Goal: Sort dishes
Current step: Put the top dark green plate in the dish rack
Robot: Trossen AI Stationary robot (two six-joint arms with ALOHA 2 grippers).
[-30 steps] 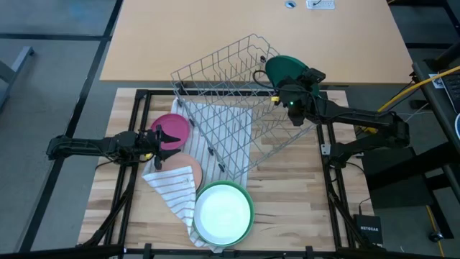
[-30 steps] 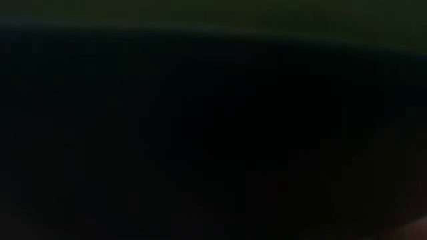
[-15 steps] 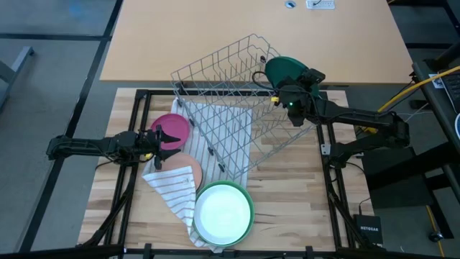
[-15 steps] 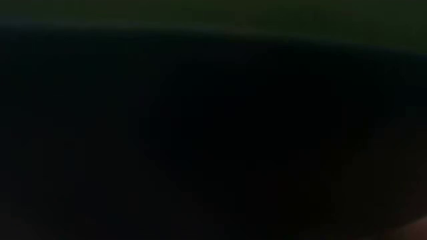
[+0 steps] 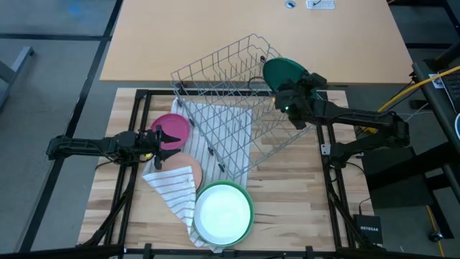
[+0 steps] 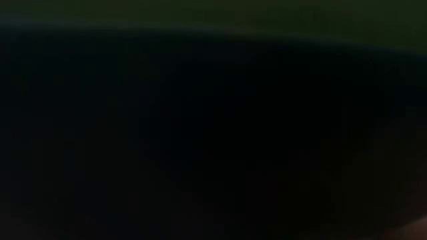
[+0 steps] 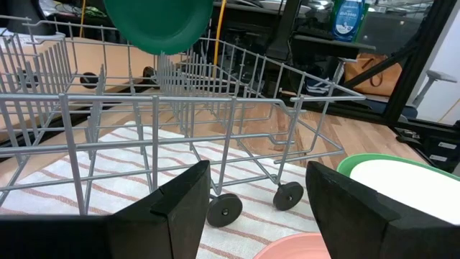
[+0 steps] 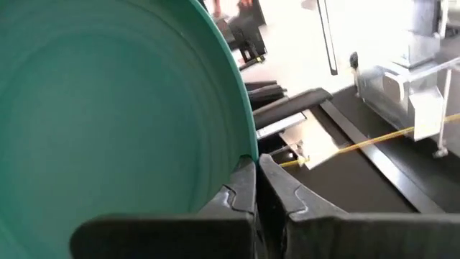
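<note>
My right gripper point(image 5: 292, 91) is shut on a dark green plate point(image 5: 280, 72), held above the far right corner of the tilted wire rack point(image 5: 230, 108); the left wrist view shows the plate point(image 7: 158, 25) over the rack. At the left, my left gripper point(image 5: 172, 137) stands open and level beside a magenta plate point(image 5: 171, 124), with nothing between its fingers. A peach-pink plate point(image 5: 188, 167) and a light green bowl with a white inside point(image 5: 223, 214) lie on the striped cloth point(image 5: 172, 188). My right gripper pinches the dark green plate's rim point(image 8: 246, 152) between its two fingers, one finger on each face. The fingers come roughly level from the table's right side. The plate stands tilted, lifted clear above the rack.
The wire rack leans across the middle of the table, partly on the striped cloth. A tan tabletop point(image 5: 215, 36) lies beyond the far edge. Bare wood shows at the near right point(image 5: 295, 201).
My right gripper has turned a little at the wrist, and the dark green plate has swung slightly toward the table's left, over the rack's corner. It stays lifted clear.
</note>
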